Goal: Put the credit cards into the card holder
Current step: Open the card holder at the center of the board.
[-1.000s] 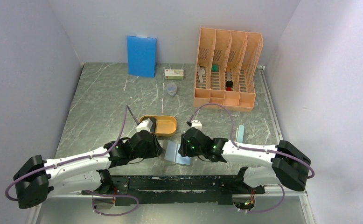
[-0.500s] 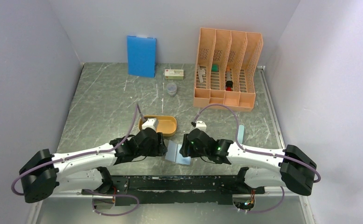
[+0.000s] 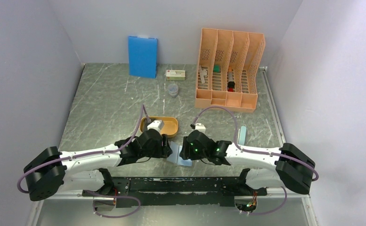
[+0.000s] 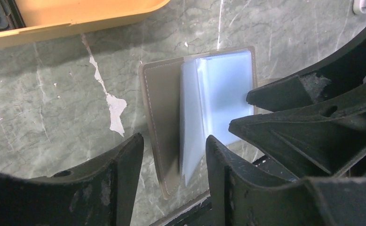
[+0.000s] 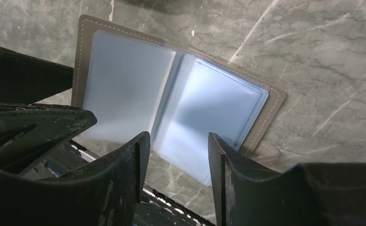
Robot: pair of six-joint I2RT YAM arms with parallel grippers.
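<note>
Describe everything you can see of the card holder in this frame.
The grey-taupe bifold card holder lies open on the green-grey marbled table, near its front edge. Its leather-like cover has a stitched border and rounded corners. Inside are glossy, pale blue clear sleeves, with no dark card visible in them. A small tab sticks out at one edge. The left claw and right claw hang over it, jaws open; whether either touches it cannot be told.
</note>
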